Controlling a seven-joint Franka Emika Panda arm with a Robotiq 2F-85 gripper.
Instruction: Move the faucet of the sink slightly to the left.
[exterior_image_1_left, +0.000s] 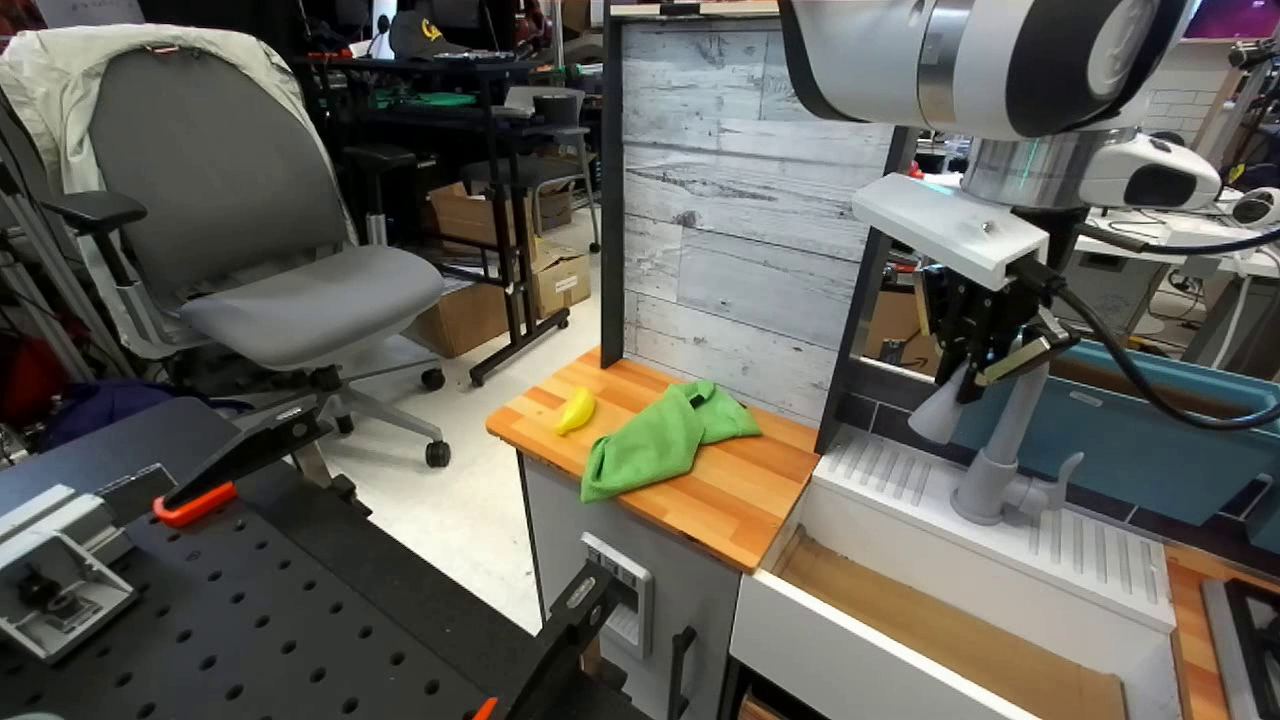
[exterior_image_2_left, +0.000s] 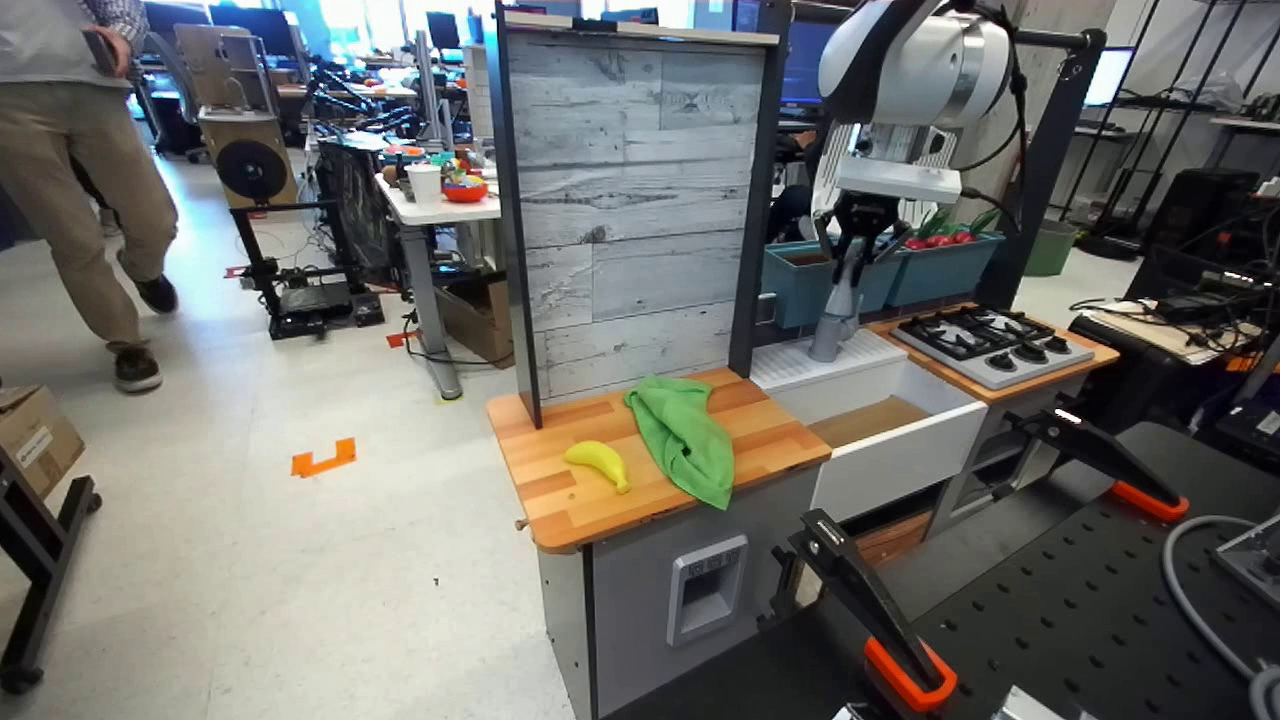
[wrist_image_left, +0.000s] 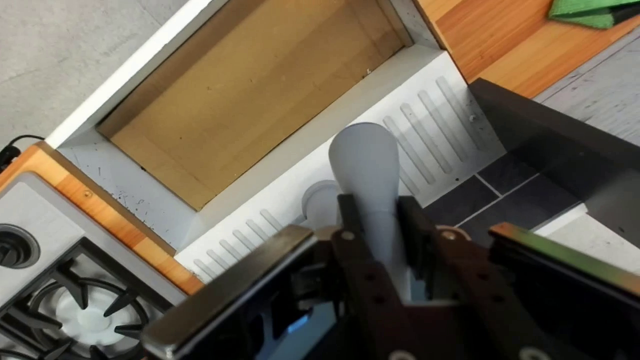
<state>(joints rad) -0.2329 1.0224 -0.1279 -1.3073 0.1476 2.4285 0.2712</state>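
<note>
The light grey arched faucet (exterior_image_1_left: 1018, 415) stands upright on the ridged back ledge of the white sink (exterior_image_1_left: 880, 655). The faucet (exterior_image_2_left: 838, 312) and the sink (exterior_image_2_left: 900, 462) also show in an exterior view. In the wrist view the faucet's flared spout end (wrist_image_left: 366, 152) points out over the sink's back ledge (wrist_image_left: 425, 135). My gripper (wrist_image_left: 377, 202) has a finger on each side of the spout's narrower part, both seeming to touch it. In both exterior views the gripper (exterior_image_1_left: 968, 375) is at the faucet's top and hides its bend.
Blue-teal bins (exterior_image_1_left: 1120, 440) stand behind the sink. A stove (exterior_image_2_left: 990, 345) is beside it. A wooden countertop (exterior_image_1_left: 745, 500) on the opposite side bears a green cloth (exterior_image_1_left: 650, 450) and a yellow banana (exterior_image_1_left: 576, 411). A tall wood-plank panel (exterior_image_1_left: 740, 220) rises behind the countertop.
</note>
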